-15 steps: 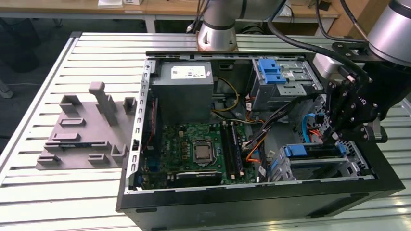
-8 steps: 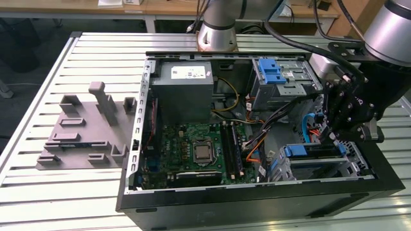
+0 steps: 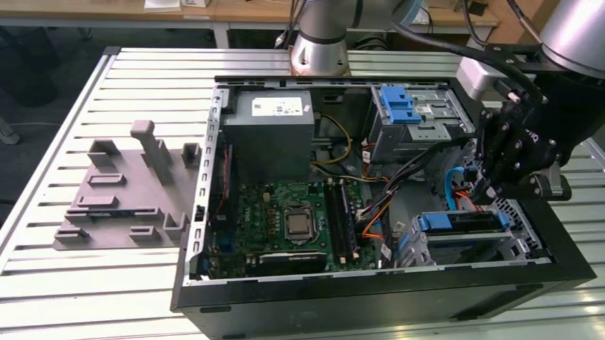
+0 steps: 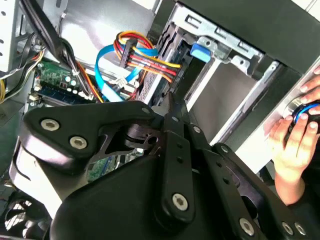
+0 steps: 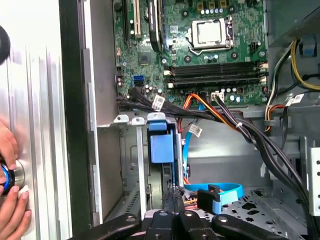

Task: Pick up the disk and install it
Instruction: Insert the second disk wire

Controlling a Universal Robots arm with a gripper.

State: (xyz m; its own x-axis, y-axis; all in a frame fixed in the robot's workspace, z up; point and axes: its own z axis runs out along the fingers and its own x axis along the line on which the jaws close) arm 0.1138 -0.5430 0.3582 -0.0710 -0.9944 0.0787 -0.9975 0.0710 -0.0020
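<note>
The disk [image 3: 460, 222] sits on edge in the drive cage [image 3: 515, 244] at the case's [image 3: 378, 297] front corner, on the exterior view's right, its blue carrier end [image 5: 161, 146] facing up among the cage rails. The gripper [image 3: 492, 185] hangs just above it, inside the case, beside the coloured cables [image 4: 145, 57]; its jaws are shut, but whether they have hold of anything I cannot tell. A hand [image 4: 295, 145] rests on the counter [image 3: 113, 283] outside the case. A grey fixture [image 3: 123, 188] stands on the counter, well apart.
</note>
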